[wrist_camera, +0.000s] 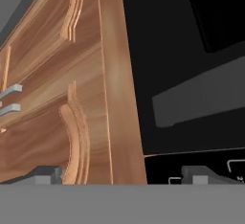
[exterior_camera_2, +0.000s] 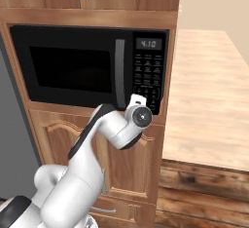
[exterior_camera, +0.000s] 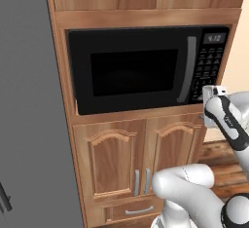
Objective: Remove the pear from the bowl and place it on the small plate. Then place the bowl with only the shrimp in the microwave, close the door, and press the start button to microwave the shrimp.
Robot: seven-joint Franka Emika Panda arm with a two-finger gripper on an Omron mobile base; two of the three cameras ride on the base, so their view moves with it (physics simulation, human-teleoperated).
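The black microwave (exterior_camera: 131,100) (exterior_camera_2: 73,95) sits built into the wooden cabinetry. Its door (exterior_camera: 97,42) (exterior_camera_2: 68,37) is shut, and nothing shows through the dark window. The grey bar handle (exterior_camera: 189,68) (exterior_camera_2: 119,71) (wrist_camera: 201,96) runs beside the keypad (exterior_camera: 209,64) (exterior_camera_2: 148,76). My gripper (exterior_camera: 213,98) (exterior_camera_2: 137,103) (wrist_camera: 123,176) hovers at the keypad's lower edge, close to the microwave's front. It is open, its fingertips (wrist_camera: 45,175) wide apart with nothing between them. The pear, bowl, small plate and shrimp are out of view.
Wooden cabinet doors (exterior_camera: 141,159) (exterior_camera_2: 58,139) (wrist_camera: 57,98) sit below the microwave and more above it. A grey panel (exterior_camera: 29,115) stands to the left. A wooden counter (exterior_camera_2: 209,105) stretches away on the right.
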